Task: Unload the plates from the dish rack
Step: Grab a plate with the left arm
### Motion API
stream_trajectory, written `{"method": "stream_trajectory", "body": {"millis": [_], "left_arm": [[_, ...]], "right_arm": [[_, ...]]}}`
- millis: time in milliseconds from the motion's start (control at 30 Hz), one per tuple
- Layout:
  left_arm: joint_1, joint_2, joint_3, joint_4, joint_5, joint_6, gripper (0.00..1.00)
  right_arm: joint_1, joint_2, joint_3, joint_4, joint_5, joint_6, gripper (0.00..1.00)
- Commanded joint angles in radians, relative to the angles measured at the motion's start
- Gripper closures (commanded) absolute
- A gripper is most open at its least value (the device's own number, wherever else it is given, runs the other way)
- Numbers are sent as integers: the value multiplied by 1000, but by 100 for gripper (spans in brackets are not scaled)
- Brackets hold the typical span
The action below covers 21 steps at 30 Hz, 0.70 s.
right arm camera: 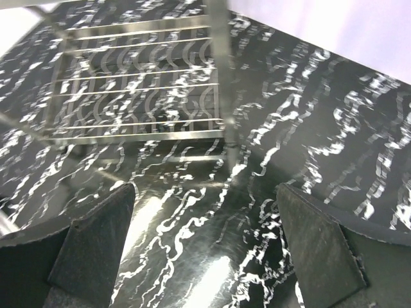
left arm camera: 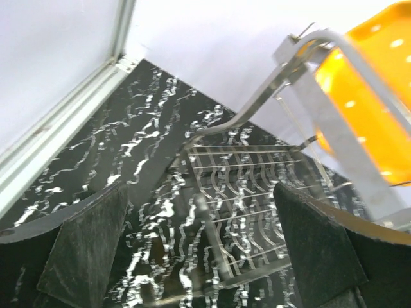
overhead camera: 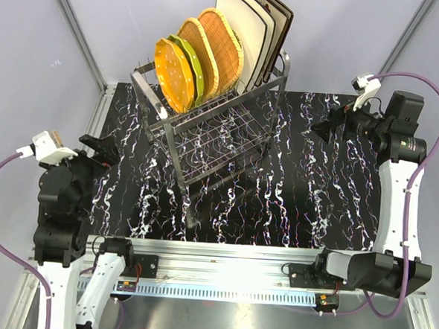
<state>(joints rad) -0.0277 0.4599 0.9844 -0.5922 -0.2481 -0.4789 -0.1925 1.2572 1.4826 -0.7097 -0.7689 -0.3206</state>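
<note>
**Dish rack [overhead camera: 213,145] loaded, nothing gripped**

A black, white-veined tabletop [overhead camera: 314,200] is seen spread beneath everything. The two-tier chrome dish rack is set on its far left part, turned at an angle to the edges, and its lower tier is seen bare. All the plates are held upright in a row on the upper tier. The cream square plates [overhead camera: 247,24] are stood at the far end, with dark-rimmed ones behind them. Two wicker plates [overhead camera: 219,41] are lined up next. A green plate [overhead camera: 192,62] is placed after them, and an orange plate [overhead camera: 173,72] with pale dots is found at the near left end.

The left tool [overhead camera: 97,146] is held high over the tabletop to the left of the rack, pointed toward it. Its fingers are spread fully apart and nothing is gripped. The right tool [overhead camera: 327,128] is held to the right of the rack, well apart from it, equally wide and likewise empty.
</note>
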Motion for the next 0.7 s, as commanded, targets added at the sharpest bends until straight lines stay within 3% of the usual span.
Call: {"method": "stream_trajectory", "body": {"millis": [0,667], "left_arm": [[-3,39,79,18,55,-56,1],[-3,410,499,46,460,-246,1]], "right_arm": [[2,-4,21,-10,-132,-45,0],[2,-5,-27,26,-129,26,0]]}}
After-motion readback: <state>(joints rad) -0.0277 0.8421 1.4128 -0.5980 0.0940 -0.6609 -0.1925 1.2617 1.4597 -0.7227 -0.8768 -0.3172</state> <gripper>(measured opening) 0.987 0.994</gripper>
